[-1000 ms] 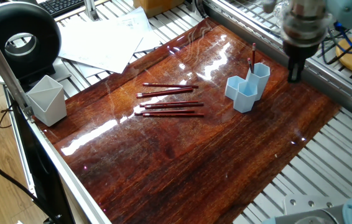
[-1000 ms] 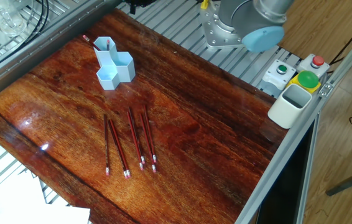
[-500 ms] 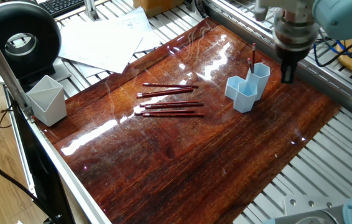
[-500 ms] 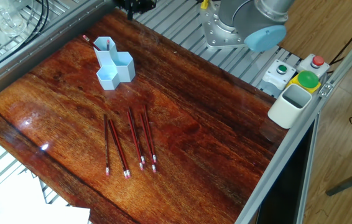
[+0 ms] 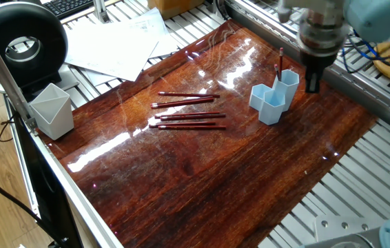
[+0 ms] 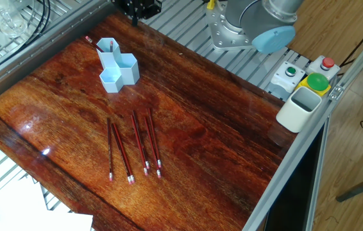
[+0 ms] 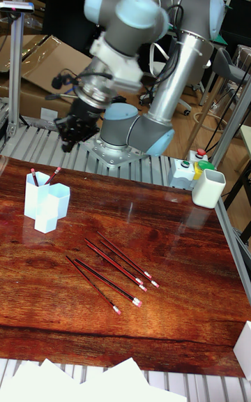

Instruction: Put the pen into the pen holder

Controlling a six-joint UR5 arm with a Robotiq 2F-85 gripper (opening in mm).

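Note:
The light blue pen holder point(image 5: 274, 98) point(image 6: 117, 67) point(image 7: 45, 206) stands near the far side of the wooden table, and red pens stick out of its tall tube point(image 5: 280, 62) point(image 7: 33, 176). Several more red pens point(image 5: 188, 115) point(image 6: 133, 147) point(image 7: 115, 271) lie side by side mid-table. My gripper point(image 5: 313, 83) point(image 6: 136, 9) point(image 7: 70, 142) hangs just beyond the holder, over the table's far edge, with its dark fingers pointing down. No pen shows between the fingers, and their spacing is not readable.
A pale grey-white angular cup point(image 5: 52, 110) point(image 6: 300, 108) point(image 7: 209, 188) stands at the table's end. Beside it is a button box point(image 6: 310, 72). Loose papers point(image 5: 119, 41) and a black ring-shaped device point(image 5: 23, 41) lie off the table. The arm's base point(image 6: 233, 29) is bolted behind the table.
My gripper has shifted sideways along the table's far edge, closer to the pen holder. The pens and the holder have not moved.

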